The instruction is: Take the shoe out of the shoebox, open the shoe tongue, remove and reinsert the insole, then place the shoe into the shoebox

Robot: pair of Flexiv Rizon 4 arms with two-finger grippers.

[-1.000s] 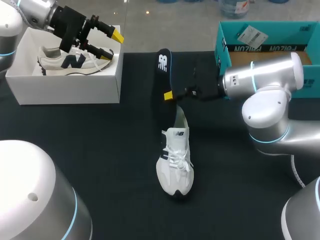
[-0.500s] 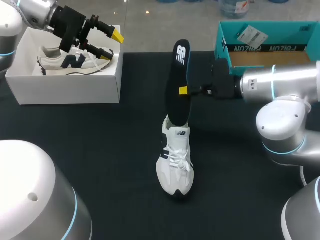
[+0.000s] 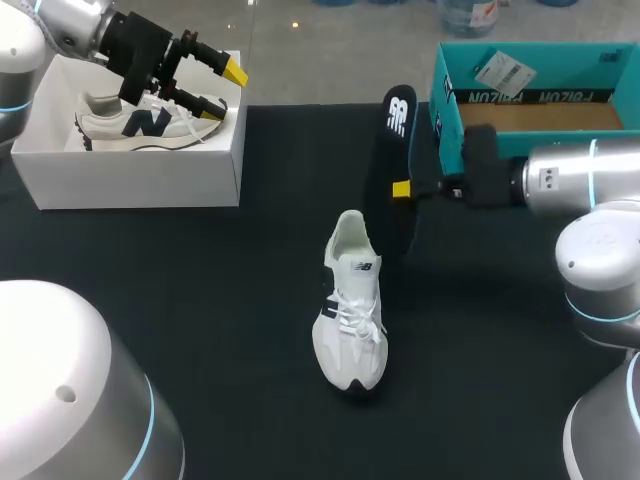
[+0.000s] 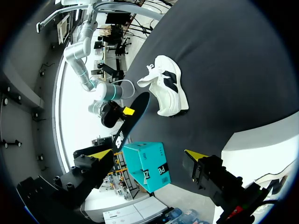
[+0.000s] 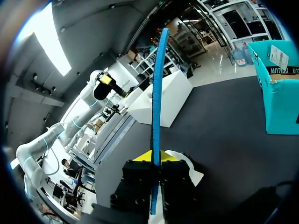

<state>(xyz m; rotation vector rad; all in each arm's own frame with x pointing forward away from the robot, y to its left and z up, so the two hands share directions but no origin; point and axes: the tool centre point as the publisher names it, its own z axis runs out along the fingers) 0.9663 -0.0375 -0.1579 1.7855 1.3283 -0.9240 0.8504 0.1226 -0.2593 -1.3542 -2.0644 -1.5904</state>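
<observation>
Now insole [image 3: 396, 160] lengthwise beside toe-near shoe [image 3: 349, 320].

The left arm [image 3: 20, 60] and right arm [image 3: 585, 180] were built of smooth, rounded silver-white links, with a thin glowing cyan band at each joint. The right arm's last link was a brushed silver cylinder with a small dark marking, ending in a black wrist block [image 3: 484, 180]. The left gripper [image 3: 222, 88] was black and angular, its two slim fingers capped in bright yellow. The right gripper [image 3: 402, 189] showed one yellow tip. A large white domed housing [image 3: 70, 390] bore a small round hole.
</observation>
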